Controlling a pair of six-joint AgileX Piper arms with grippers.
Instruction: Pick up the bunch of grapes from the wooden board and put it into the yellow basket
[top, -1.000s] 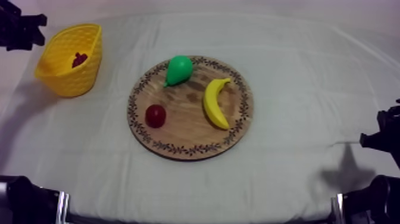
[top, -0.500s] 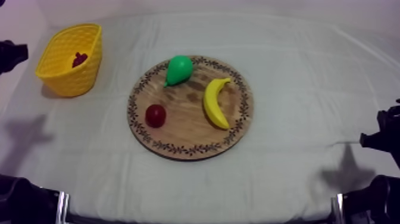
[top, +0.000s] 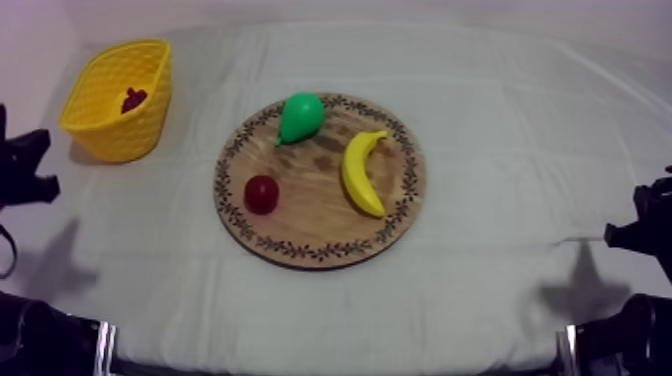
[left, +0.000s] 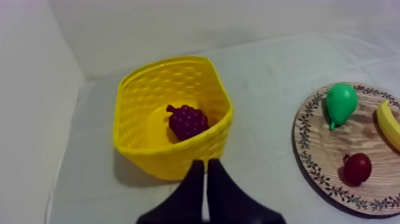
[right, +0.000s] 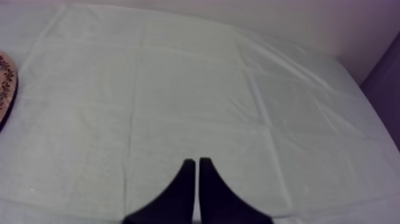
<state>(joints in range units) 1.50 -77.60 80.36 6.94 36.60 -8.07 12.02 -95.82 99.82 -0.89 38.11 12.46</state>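
Observation:
The dark purple bunch of grapes (top: 133, 99) (left: 187, 121) lies inside the yellow basket (top: 105, 130) (left: 172, 161) at the far left of the table. The round wooden board (top: 318, 232) (left: 312, 161) in the middle carries a green pear (top: 299, 116) (left: 341, 103), a banana (top: 362, 173) (left: 390, 124) and a small red fruit (top: 261, 194) (left: 357, 168). My left gripper (top: 30, 165) (left: 205, 164) hangs at the left edge, short of the basket, its fingers together as a narrow wedge holding nothing. My right gripper (top: 625, 235) (right: 194, 162) rests low at the right, shut on nothing.
Bare grey-white cloth (top: 520, 130) (right: 196, 89) stretches right of the board. The board's rim (right: 5, 89) shows at the left edge of the right wrist view. Arm bases (top: 50, 340) sit at the lower corners.
My left arm has drawn back from beside the basket, moving down the left edge toward the near side of the table. The grapes stay in the basket. The right arm is unmoved.

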